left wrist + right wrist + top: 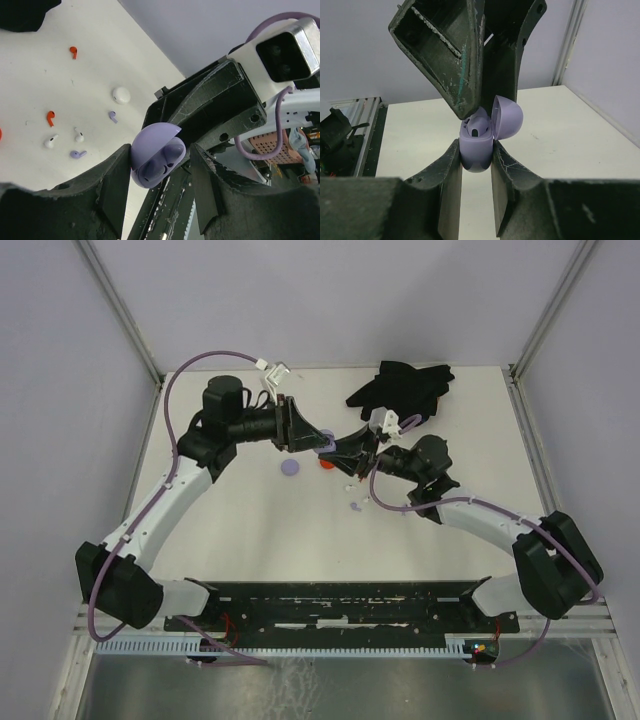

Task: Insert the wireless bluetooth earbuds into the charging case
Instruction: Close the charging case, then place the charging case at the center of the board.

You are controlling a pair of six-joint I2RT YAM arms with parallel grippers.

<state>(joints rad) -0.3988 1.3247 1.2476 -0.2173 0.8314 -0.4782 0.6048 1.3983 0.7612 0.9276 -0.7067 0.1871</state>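
The lavender charging case (476,150) is open, lid (507,117) up, held off the table. My right gripper (476,146) is shut on its base. A lavender earbud (479,124) sits in the case. My left gripper (160,151) is open around the case (156,162), with one finger (462,75) touching its open top. Loose earbuds lie on the table: two red (50,118) (73,51), two white (50,141) (79,135), two lavender (113,116) (77,154). In the top view both grippers (312,439) (338,448) meet mid-table.
A black cloth (400,385) lies at the back of the table. A lavender disc (290,467) and a red disc (326,463) lie below the grippers. A white disc (121,95) lies near the earbuds.
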